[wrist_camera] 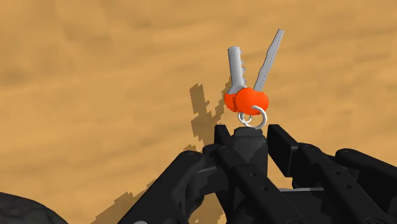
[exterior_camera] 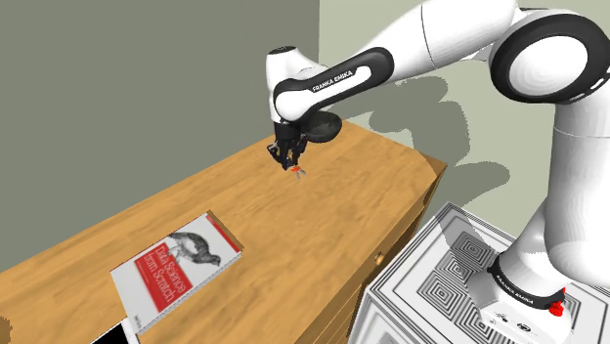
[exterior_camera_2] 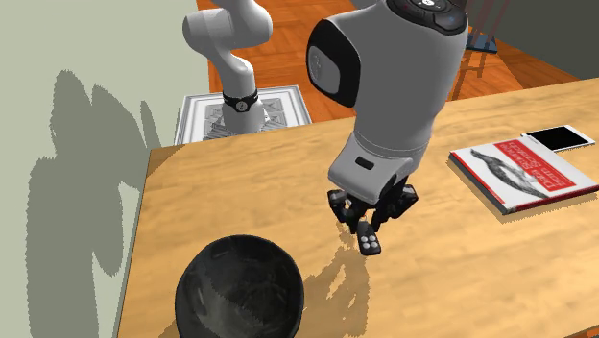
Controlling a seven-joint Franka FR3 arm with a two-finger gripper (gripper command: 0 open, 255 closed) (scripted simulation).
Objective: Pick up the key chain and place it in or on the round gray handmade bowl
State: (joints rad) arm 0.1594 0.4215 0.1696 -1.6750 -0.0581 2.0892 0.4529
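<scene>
A: Biggest first?
B: Wooden table (exterior_camera: 293, 235), running the length of the shoulder view. Then the white arm (exterior_camera: 469, 39), stretched out over it from the stand (exterior_camera: 459, 279), topped with black-and-white nested squares.
A: Any writing?
B: "FRANKA EMIKA" in white along the dark band of the forearm link. Small print on the base collar too, unreadable.
A: On the table?
B: Dark round bowl (exterior_camera_2: 240, 288), near the corner by the wall, toward the second exterior view's lower left of the gripper. Further along, a book (exterior_camera: 178, 262) lying flat, with a white cover, a red band and a bird drawing. Title apparently "Data Science from Scratch". Just beside the book, a phone (exterior_camera_2: 559, 137) with a dark screen and white rim.
A: And the gripper?
B: Gripper (wrist_camera: 249, 137) pinched on the black fob of the key chain (wrist_camera: 247, 98). Held clear of the table, shadow cast on the wood below. Past the ring, an orange blob and two grey keys, splayed apart. Not over the bowl — beside it.
</scene>
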